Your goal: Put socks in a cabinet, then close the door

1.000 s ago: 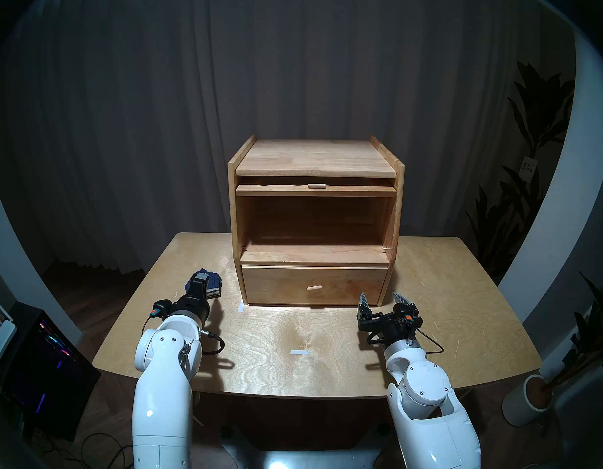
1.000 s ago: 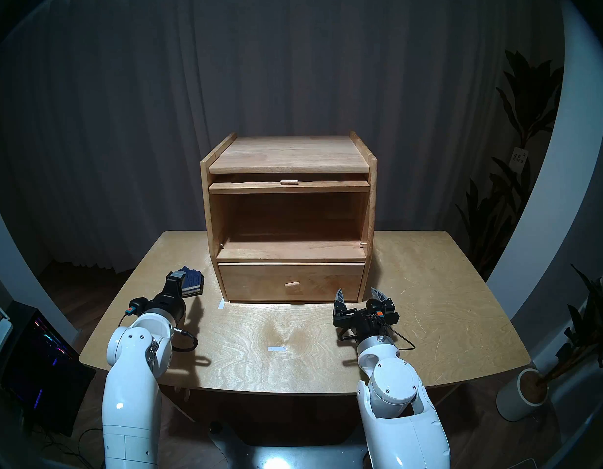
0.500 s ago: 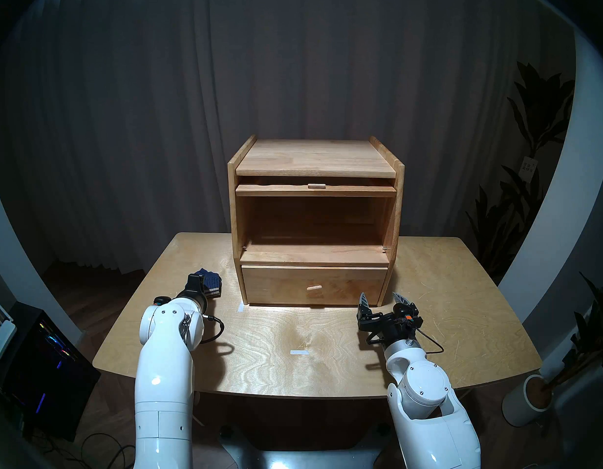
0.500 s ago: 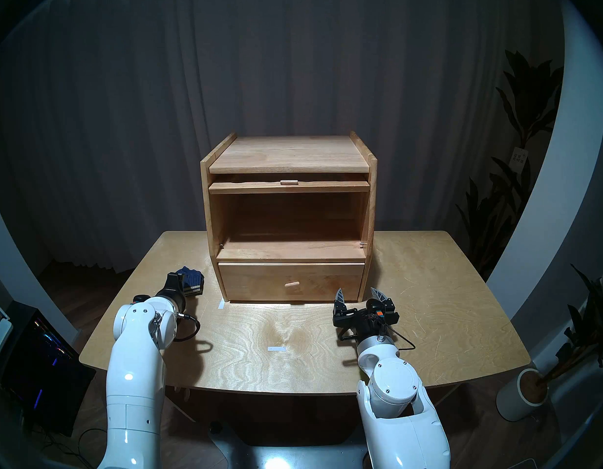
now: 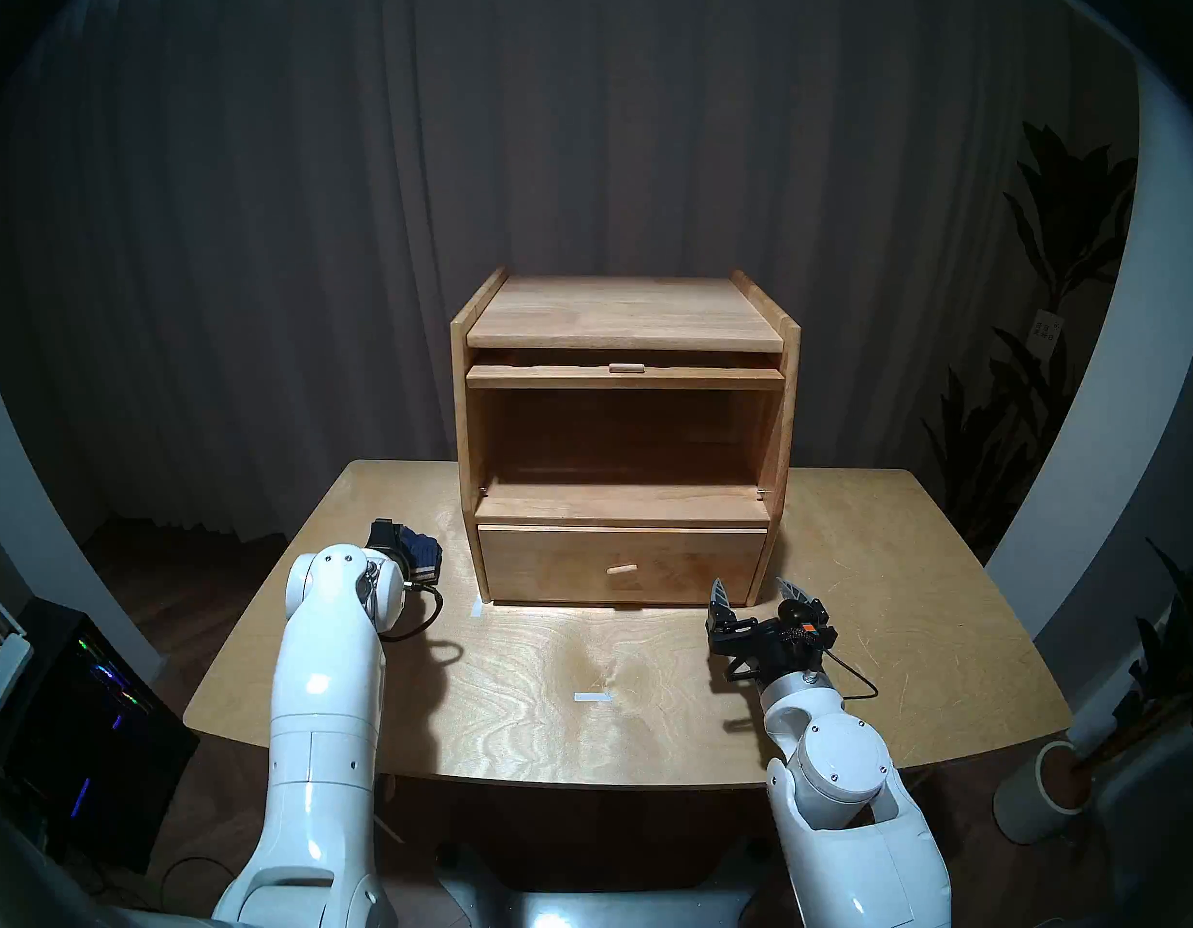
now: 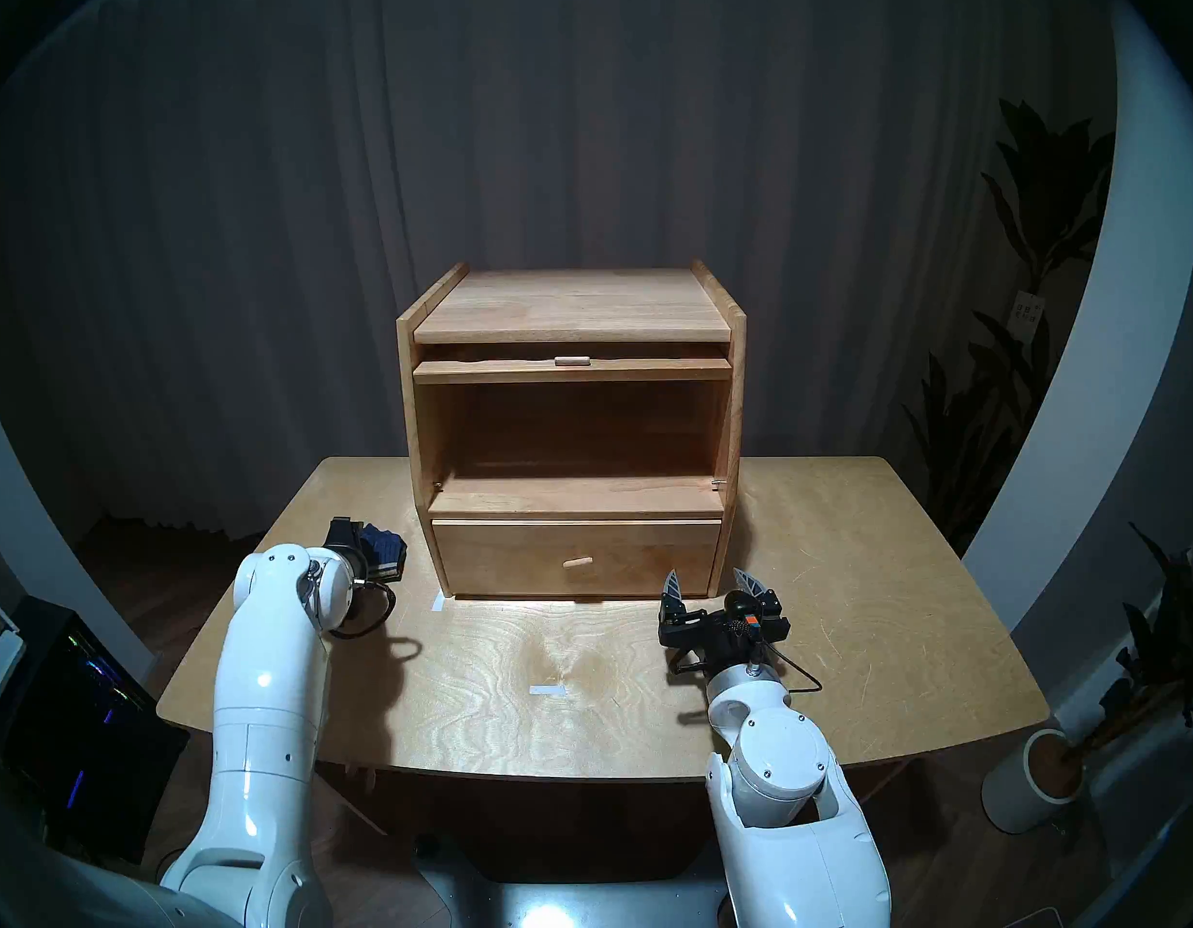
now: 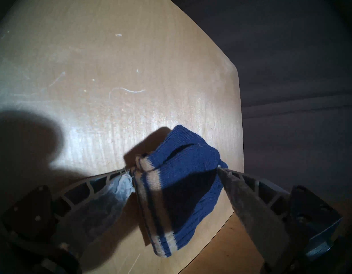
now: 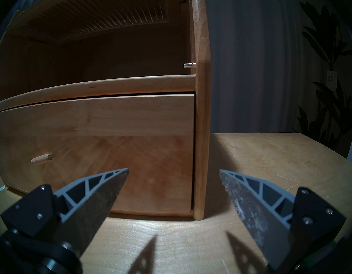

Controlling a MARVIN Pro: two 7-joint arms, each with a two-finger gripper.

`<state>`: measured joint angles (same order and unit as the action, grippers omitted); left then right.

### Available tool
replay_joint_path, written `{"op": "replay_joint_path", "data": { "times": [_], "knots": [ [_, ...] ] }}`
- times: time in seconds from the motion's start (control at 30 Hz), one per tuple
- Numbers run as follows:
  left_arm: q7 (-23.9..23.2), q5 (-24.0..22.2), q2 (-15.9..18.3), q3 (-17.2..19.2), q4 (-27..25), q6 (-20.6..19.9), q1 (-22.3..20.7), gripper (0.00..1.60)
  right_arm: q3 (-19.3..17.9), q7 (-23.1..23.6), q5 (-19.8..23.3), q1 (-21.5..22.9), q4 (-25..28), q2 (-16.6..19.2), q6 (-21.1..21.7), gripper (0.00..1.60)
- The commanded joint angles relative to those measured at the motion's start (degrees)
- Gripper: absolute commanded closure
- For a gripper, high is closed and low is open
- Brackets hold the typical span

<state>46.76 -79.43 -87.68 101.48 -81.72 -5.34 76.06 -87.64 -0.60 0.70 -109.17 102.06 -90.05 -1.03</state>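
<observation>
- Two claws on my rig. The left claw (image 7: 174, 169) is clamped on the socks (image 7: 177, 186), one finger on the striped edge, the other on the navy side.
- Socks: navy knit bundle with tan and white stripes, held above the counter (image 5: 647, 719) near its left edge, just left of the cabinet (image 5: 624, 438); from the head view (image 5: 420, 555) I see them beyond my left wrist.
- Right claw (image 8: 173, 169): fingers apart, holding nothing, low over the counter facing the cabinet's lower right corner.
- Cabinet: light wood, at the counter's back centre; upper compartment open and I see nothing inside.
- Door (image 5: 624, 376): lying flat under the top board, tab handle (image 5: 626, 368) facing me.
- Drawer (image 5: 620, 562): pushed in, peg knob (image 8: 41, 159) to the left of my right claw.
</observation>
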Motion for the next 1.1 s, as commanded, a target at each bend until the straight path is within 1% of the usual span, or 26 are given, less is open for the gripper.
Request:
{"op": "replay_joint_path", "data": {
  "times": [0.0, 0.03, 0.07, 0.13, 0.17, 0.2, 0.3, 0.43, 0.47, 0.5, 0.53, 0.57, 0.6, 0.77, 0.87, 0.9, 0.93, 1.07],
  "knots": [
    [-1.5, 0.7, -0.5, -1.3, 6.5, 0.9, -3.0, 1.60, -0.1, -0.1, 0.0, 0.1, 1.6, -0.1, -0.3, 0.00],
    [-2.0, 0.9, -0.1, -1.6, 8.5, 0.9, -3.9, 1.60, -0.1, -0.1, 0.0, 0.1, 1.6, -0.1, -0.3, 0.00],
    [-2.1, 0.8, -0.1, -1.6, 8.2, 1.0, -3.5, 1.60, 0.0, -0.1, -0.1, 0.1, 1.6, -0.1, -0.3, 0.00],
    [-3.0, 0.7, 0.4, -1.6, 10.9, 1.2, -4.4, 1.60, 0.0, -0.2, -0.1, 0.1, 1.7, -0.1, -0.2, 0.00],
    [-3.4, 0.7, 0.4, -1.4, 11.0, 1.4, -4.1, 1.60, 0.0, -0.2, -0.1, 0.1, 1.7, -0.1, -0.2, 0.00],
    [-4.1, 0.8, 0.5, -1.3, 12.1, 1.7, -4.4, 1.60, 0.0, -0.2, -0.1, 0.1, 1.7, -0.1, -0.2, 0.00],
    [-4.9, 1.1, 0.6, -1.3, 11.5, 2.0, -3.4, 1.60, 0.0, -0.2, -0.1, 0.0, 1.7, -0.1, -0.2, 0.00],
    [-6.0, 3.1, 0.4, -2.6, 6.5, 3.1, 0.0, 1.60, 0.0, -0.2, -0.1, 0.0, 1.7, -0.1, -0.2, 0.00],
    [-6.7, 4.3, 0.4, -3.4, 3.9, 3.7, 1.6, 1.60, 0.0, -0.2, -0.1, 0.1, 1.7, -0.1, -0.2, 0.00],
    [-6.9, 5.7, 0.5, -4.1, 2.8, 3.9, 2.3, 1.60, 0.0, -0.2, 0.0, 0.1, 1.6, 0.0, -0.3, 0.00],
    [-8.5, 7.0, 1.0, -5.5, 2.0, 4.3, 2.9, 1.60, 0.0, -0.1, 0.0, 0.1, 1.6, 0.0, -0.3, 0.00],
    [-8.7, 7.9, 1.2, -6.2, 1.4, 4.5, 3.4, 1.60, 0.0, -0.1, 0.0, 0.2, 1.5, 0.0, -0.3, 0.00],
    [-10.0, 9.7, 1.8, -7.9, 0.2, 4.1, 4.1, 1.60, 0.0, -0.1, 0.0, 0.2, 1.4, 0.0, -0.3, 0.00],
    [-12.8, 14.6, 2.1, -13.2, -3.4, 4.1, 7.0, 1.60, 0.0, -0.1, 0.0, 0.4, 1.0, 0.0, -0.3, 0.00],
    [-14.1, 16.7, 2.1, -15.0, -5.3, 5.1, 8.6, 1.60, 0.0, -0.1, 0.0, 0.4, 0.9, 0.0, -0.3, 0.00],
    [-14.4, 18.0, 2.6, -15.7, -7.3, 5.7, 9.5, 1.60, 0.0, -0.1, 0.0, 0.5, 0.8, 0.0, -0.3, 0.00],
    [-14.9, 19.1, 2.9, -16.4, -6.7, 6.2, 9.4, 1.60, 0.0, -0.1, 0.0, 0.5, 0.8, 0.0, -0.3, 0.00],
    [-15.8, 23.6, 4.6, -18.2, -10.0, 8.7, 11.3, 1.60, 0.0, 0.0, 0.0, 0.5, 0.7, 0.0, -0.3, 0.00]
  ]
}}
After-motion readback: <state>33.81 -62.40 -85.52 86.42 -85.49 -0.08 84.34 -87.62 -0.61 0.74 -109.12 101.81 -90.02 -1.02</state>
